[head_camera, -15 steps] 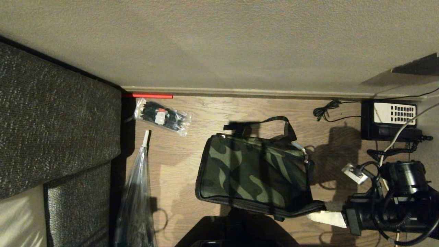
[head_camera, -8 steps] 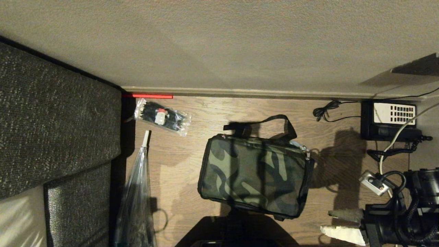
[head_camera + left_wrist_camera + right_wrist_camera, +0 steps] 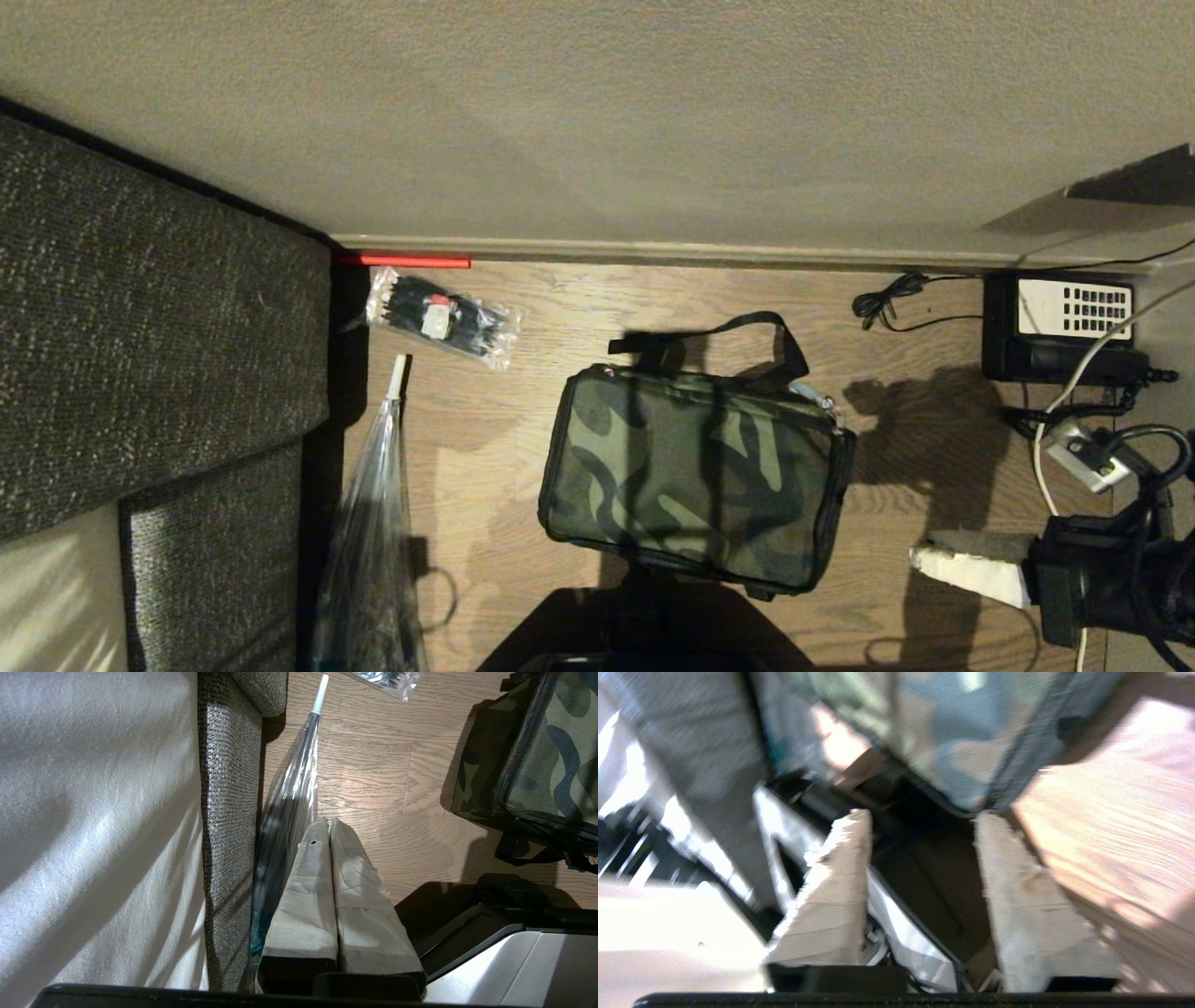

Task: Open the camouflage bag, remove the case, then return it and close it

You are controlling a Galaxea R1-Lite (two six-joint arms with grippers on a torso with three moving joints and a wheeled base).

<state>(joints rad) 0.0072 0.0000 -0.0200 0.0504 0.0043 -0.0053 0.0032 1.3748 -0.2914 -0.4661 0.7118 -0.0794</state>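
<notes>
Head view: boxy green-and-dark camouflage fabric bag (image 3: 695, 481) lies zipped on the wood floor, centre; right end effector (image 3: 934, 553) at its 4 o'clock, clear of it.
Handling: soft and light, I'd say; take the zipper pull (image 3: 826, 403) at the 1 o'clock corner.
Left wrist view: left end effector (image 3: 331, 828) pressed together, beside the folded clear umbrella (image 3: 299, 779).
Right wrist view: fingers apart, empty, a gap the head view hides.

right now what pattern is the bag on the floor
Green and dark camouflage bag with black edging, clearest in the head view.
</notes>
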